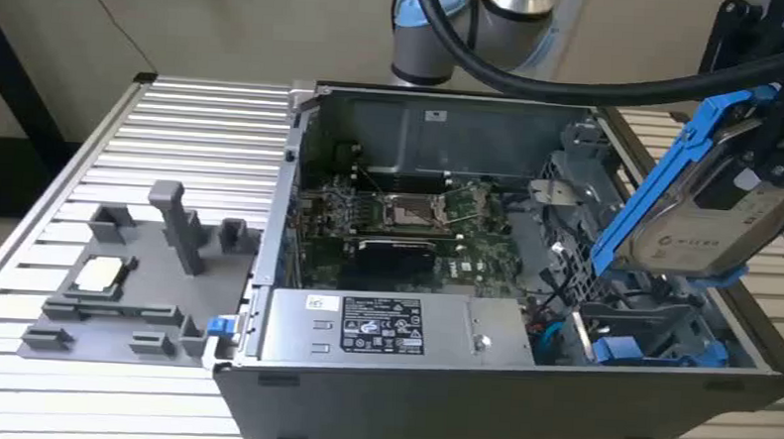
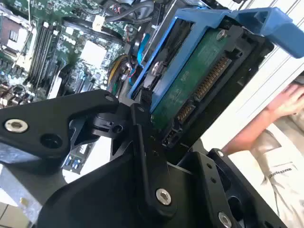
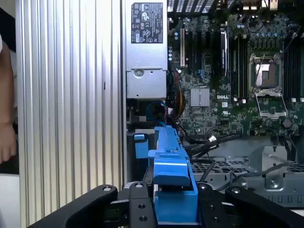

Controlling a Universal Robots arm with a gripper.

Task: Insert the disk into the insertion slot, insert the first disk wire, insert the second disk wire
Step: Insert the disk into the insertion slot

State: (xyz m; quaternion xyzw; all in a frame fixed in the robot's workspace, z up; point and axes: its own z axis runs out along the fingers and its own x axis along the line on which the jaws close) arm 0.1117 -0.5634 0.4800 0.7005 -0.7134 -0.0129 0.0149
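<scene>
My gripper [image 1: 763, 161] clamps the disk [image 1: 690, 218] by its blue frame and holds it tilted in the air over the open computer case [image 1: 436, 122], at the case's edge on the exterior view's right, above the grey drive bay [image 1: 639, 325] and apart from it. The case stands on the ribbed tabletop [image 1: 198, 112], motherboard [image 1: 406, 220] exposed. In the second wrist view, a person's hand [image 2: 289, 102] shows past the tabletop's edge.
</scene>
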